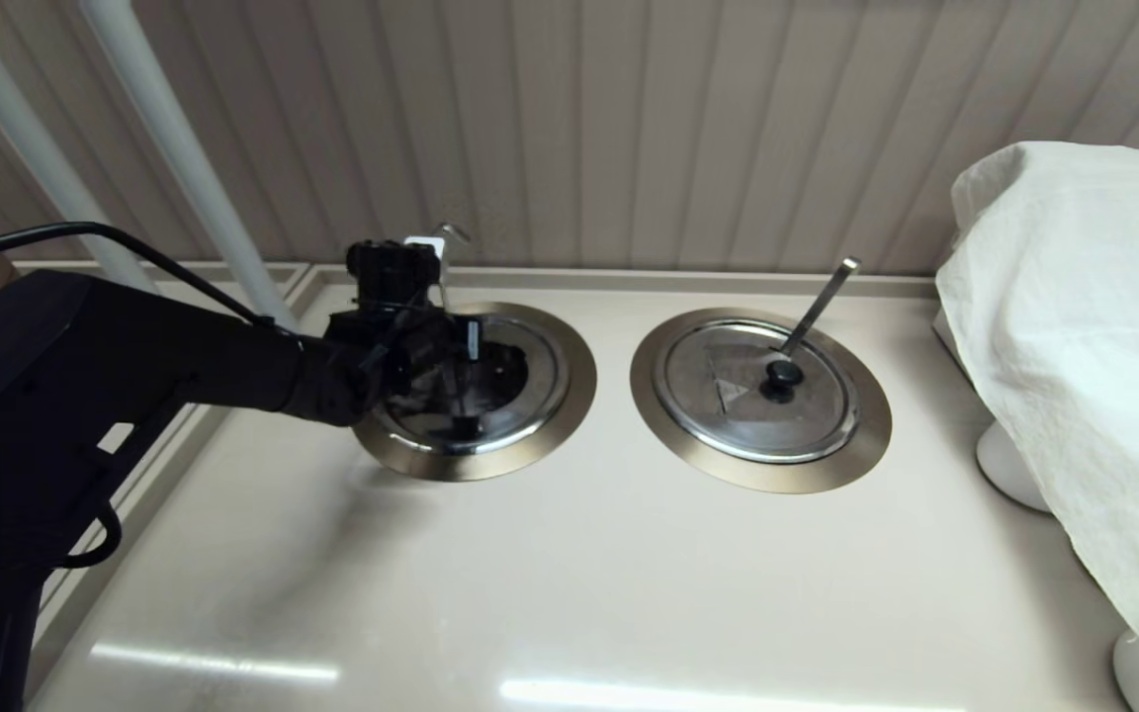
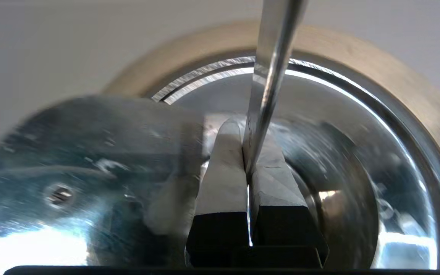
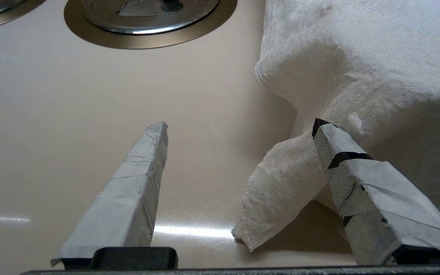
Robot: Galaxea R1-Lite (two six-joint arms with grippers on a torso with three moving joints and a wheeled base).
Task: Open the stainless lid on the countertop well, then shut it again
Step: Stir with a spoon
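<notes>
The stainless lid (image 1: 505,391) lies directly beneath the left tool (image 1: 451,341).

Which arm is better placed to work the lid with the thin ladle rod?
Left. Its tool sits right over the stainless lid; the right tool hangs open by the white cloth, away from it.

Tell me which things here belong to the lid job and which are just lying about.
Job: left gripper, stainless lid, countertop well, thin ladle rod.
Lying about: twin lid, flat ladle handle, white cloth, idle right gripper beside it.
</notes>
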